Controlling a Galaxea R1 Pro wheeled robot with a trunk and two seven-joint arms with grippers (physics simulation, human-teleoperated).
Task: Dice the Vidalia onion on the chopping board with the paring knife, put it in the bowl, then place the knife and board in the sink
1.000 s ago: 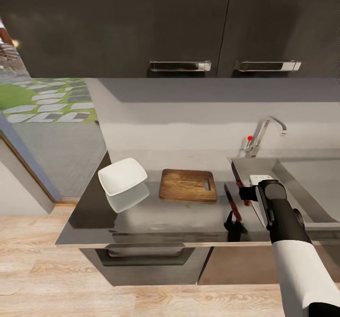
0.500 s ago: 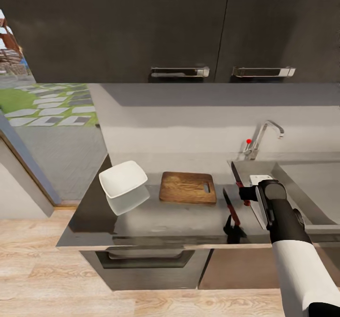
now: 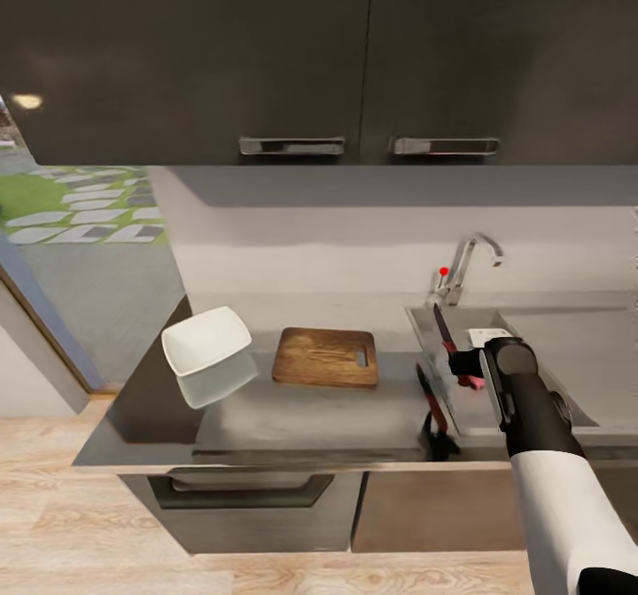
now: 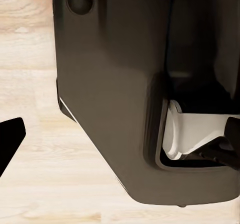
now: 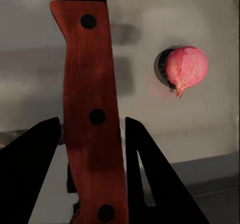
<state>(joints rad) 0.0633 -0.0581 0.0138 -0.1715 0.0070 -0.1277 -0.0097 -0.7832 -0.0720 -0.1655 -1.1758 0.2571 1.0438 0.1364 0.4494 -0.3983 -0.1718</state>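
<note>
Right wrist view, Vidalia onion (image 5: 185, 70) beside paring knife (image 5: 93, 119) handle

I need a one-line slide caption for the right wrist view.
Right gripper clamps the paring knife by its red handle, Vidalia onion beyond.

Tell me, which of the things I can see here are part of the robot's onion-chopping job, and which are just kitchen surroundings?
Part of the job:
paring knife, held in the right gripper
Vidalia onion, lying in the sink
chopping board
bowl
countertop

Just surroundings:
faucet
dark upper cabinets
wood floor
</note>
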